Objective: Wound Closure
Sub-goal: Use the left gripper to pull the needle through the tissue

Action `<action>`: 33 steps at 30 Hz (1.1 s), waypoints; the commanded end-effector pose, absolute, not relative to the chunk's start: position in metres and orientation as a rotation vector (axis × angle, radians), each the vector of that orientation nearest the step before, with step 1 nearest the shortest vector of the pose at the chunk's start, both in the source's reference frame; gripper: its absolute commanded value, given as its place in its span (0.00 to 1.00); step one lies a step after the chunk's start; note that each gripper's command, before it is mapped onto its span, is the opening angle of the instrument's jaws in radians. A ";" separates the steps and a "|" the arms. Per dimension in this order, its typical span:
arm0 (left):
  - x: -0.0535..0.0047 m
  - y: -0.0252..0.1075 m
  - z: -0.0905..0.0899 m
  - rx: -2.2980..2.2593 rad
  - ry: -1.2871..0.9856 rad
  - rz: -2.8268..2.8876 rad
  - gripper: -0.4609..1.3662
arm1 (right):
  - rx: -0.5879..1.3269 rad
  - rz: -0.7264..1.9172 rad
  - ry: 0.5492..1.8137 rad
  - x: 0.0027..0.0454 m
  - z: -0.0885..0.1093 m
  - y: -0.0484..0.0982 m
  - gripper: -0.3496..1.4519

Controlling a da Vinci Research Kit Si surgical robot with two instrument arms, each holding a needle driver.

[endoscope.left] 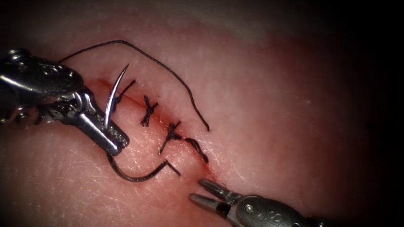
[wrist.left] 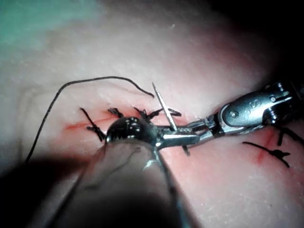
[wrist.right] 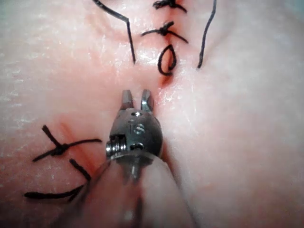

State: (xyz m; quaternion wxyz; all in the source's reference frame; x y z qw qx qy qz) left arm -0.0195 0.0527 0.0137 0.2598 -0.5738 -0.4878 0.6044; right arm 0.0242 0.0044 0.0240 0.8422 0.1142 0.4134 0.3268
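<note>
The left tool (endoscope.left: 113, 138) at centre left of the endoscope view has its jaws clamped on the needle (endoscope.left: 114, 97) near its blunt end; the curve rises steeply to a free point just beside the cut's (endoscope.left: 158, 119) upper-left end, not in the tissue (endoscope.left: 284, 110). The right tool (endoscope.left: 205, 194), lower centre, has jaws apart and holds nothing, well apart from the needle. Thread (endoscope.left: 167, 70) arcs above the knotted stitches (endoscope.left: 148, 110); bare room lies right

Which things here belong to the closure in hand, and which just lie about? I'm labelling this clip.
In use: needle, free of the tissue, held near its rear end by the left tool; thread; cut; right tool, open, holding nothing.
Lying about: tied stitches; red fluid.
</note>
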 end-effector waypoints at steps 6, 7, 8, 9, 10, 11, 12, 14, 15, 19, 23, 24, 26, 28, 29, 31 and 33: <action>-0.0193 0.053 0.013 -1.878 -0.952 1.788 0.06 | 0.241 0.691 0.870 0.0244 0.024 0.004 0.51; -0.0193 0.053 0.013 -1.934 -0.869 1.803 0.06 | 0.241 0.692 0.869 0.0244 0.024 0.004 0.51; -0.0193 0.053 0.012 -1.987 -0.800 1.819 0.06 | 0.241 0.691 0.870 0.0244 0.024 0.004 0.52; -0.0193 0.053 0.012 -2.010 -0.769 1.826 0.06 | 0.241 0.691 0.870 0.0244 0.024 0.004 0.52; -0.0194 0.053 0.012 -2.040 -0.721 1.832 0.06 | 0.241 0.691 0.870 0.0244 0.024 0.004 0.51; -0.0193 0.054 0.012 -2.066 -0.646 1.840 0.06 | 0.242 0.691 0.870 0.0244 0.024 0.004 0.51; -0.0193 0.054 0.011 -2.078 -0.615 1.847 0.06 | 0.242 0.691 0.869 0.0244 0.024 0.004 0.51; -0.0192 0.054 0.011 -2.106 -0.544 1.863 0.06 | 0.241 0.693 0.872 0.0244 0.024 0.004 0.51; -0.0191 0.054 0.010 -2.112 -0.499 1.881 0.06 | 0.241 0.694 0.874 0.0244 0.024 0.004 0.51; -0.0190 0.056 0.009 -2.142 -0.345 1.901 0.06 | 0.231 0.695 0.894 0.0244 0.023 0.005 0.52; -0.0186 0.057 0.007 -2.149 -0.138 1.953 0.06 | 0.237 0.739 0.929 0.0246 0.023 0.005 0.55; -0.0184 0.057 0.007 -2.153 -0.062 1.981 0.06 | 0.241 0.745 0.935 0.0248 0.022 0.005 0.55; -0.0182 0.058 0.006 -2.151 0.025 1.996 0.06 | 0.246 0.750 0.936 0.0250 0.022 0.005 0.55; -0.0178 0.058 0.005 -2.142 0.105 1.994 0.06 | 0.253 0.760 0.937 0.0251 0.022 0.005 0.55; -0.0175 0.059 0.005 -2.138 0.144 1.993 0.06 | 0.255 0.766 0.937 0.0252 0.022 0.005 0.54; -0.0170 0.059 0.004 -2.129 0.203 1.989 0.06 | 0.257 0.773 0.937 0.0254 0.022 0.005 0.55; -0.0164 0.059 0.004 -2.117 0.250 1.981 0.06 | 0.265 0.791 0.936 0.0256 0.022 0.005 0.55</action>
